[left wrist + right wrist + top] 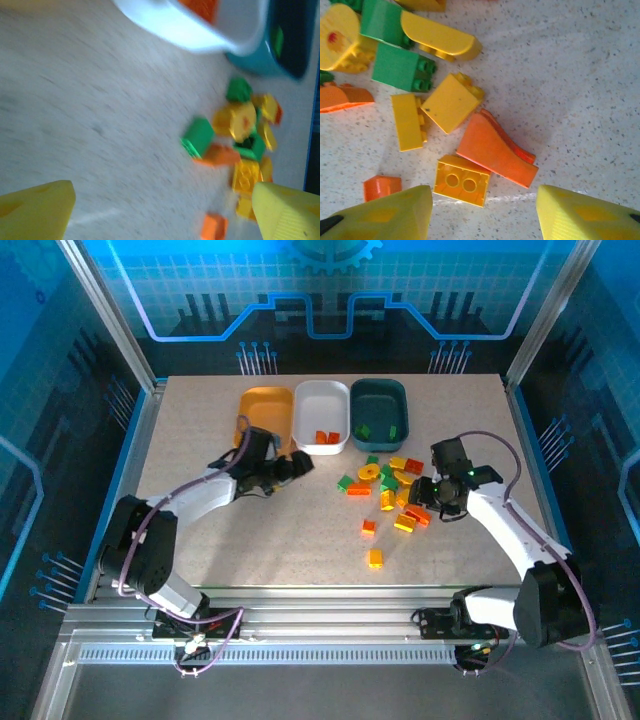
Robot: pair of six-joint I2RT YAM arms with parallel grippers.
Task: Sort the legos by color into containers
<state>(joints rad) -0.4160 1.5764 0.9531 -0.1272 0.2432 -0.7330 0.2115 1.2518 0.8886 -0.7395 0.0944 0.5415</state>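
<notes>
Top external, table (250,550): speckled top; both arms reach out over it.
Containers: orange-yellow tray (262,405), white tray (322,405) and teal tray (380,400) stand in a row just beyond the left gripper (298,465). White holds orange-red bricks, teal holds green.
Lego pile (390,485): mixed yellow, orange-red and green. It lies at the tips of the right gripper (420,502), and ahead-right of the left gripper, apart.
Nearer arm: right, by my reading.
Left gripper (160,215): jaws wide, nothing between; blurred.
Right gripper (480,217): jaws part open, empty.
Key relation: yellow two-stud brick (461,180) sits just ahead of the gap, toward the left finger. Its long axis runs finger to finger, slightly tilted, so closing would likely meet its short ends.
Neighbour: orange slope (496,150) touches the brick's far side; it may drag along.
Views: the right wrist resolves studs and that contact; top external gives tray order.
</notes>
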